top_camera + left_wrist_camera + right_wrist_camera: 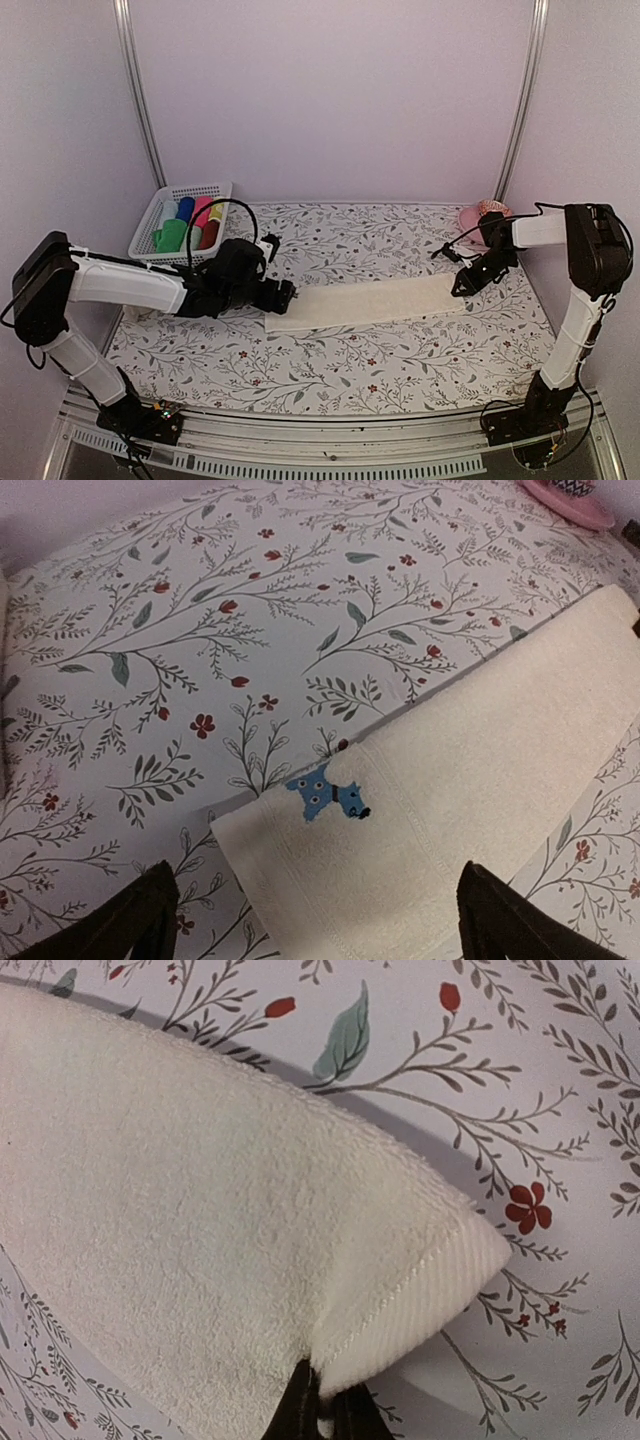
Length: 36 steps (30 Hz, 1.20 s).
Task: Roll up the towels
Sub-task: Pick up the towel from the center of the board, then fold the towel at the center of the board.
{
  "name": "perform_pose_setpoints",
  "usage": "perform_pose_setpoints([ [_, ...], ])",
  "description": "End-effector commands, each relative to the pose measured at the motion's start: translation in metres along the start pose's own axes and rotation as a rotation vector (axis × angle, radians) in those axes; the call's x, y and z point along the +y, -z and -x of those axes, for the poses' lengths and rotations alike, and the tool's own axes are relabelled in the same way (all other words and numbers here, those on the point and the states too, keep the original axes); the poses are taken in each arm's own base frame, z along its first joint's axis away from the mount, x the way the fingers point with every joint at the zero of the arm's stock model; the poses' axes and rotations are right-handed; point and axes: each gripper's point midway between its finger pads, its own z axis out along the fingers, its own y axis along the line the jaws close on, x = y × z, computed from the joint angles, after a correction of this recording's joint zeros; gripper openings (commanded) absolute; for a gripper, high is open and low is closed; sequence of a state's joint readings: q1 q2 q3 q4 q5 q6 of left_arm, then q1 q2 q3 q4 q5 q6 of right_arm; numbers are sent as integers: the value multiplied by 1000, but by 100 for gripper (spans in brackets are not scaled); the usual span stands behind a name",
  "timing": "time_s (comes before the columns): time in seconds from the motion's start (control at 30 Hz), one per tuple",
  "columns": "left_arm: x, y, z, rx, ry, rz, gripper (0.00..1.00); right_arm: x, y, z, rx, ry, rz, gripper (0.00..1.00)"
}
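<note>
Jaws of the right gripper (325, 1412) were pinched on the hem at the right end of the cream towel (365, 302). The left gripper (318, 920) was spread wide, holding nothing, poised over the left end. The cream towel lay flat at the middle of the table (340, 375), long axis running from left edge to right edge. Judgement: rolling would run along that axis, with each arm at its own end.

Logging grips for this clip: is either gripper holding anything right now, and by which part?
The right gripper pinches the cream-white terry towel by the hem at its end. The left gripper is open, holding nothing.
</note>
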<state>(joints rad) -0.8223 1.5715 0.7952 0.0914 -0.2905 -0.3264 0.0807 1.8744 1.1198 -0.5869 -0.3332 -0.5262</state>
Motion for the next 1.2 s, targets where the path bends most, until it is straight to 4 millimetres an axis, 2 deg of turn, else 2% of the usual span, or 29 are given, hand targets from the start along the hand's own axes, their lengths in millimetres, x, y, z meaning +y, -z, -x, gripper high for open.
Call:
perform_pose_setpoints([
  [0.0,3,10,-2,-8,-14,39,97,-3,-24,-34,110,-46,-12,3],
  [0.13,6,14,-4,-7,-22,58,97,-15,-3,-19,36,-73,-14,2],
  [0.33,12,20,-10,-8,-16,74,97,-46,52,1,-92,-99,-32,2],
  [0.37,12,20,-11,-8,-14,74,97,-44,57,0,-102,-106,-3,2],
  [0.4,12,21,-12,-10,-10,74,97,-47,69,10,-136,-87,-3,2],
  [0.47,12,20,-14,-8,-6,71,97,-42,81,19,-164,-68,31,2],
  [0.6,9,20,-16,-6,-4,67,97,-14,95,35,-207,-25,171,2],
  [0.67,9,19,-18,-4,-2,69,97,9,98,44,-214,17,230,2],
  [0.93,10,17,-17,-6,2,83,97,110,95,85,-216,248,401,2],
  [1.07,10,13,-22,6,5,88,97,148,96,109,-226,326,463,2],
  [1.17,12,12,-26,14,4,100,97,171,91,120,-212,376,502,2],
])
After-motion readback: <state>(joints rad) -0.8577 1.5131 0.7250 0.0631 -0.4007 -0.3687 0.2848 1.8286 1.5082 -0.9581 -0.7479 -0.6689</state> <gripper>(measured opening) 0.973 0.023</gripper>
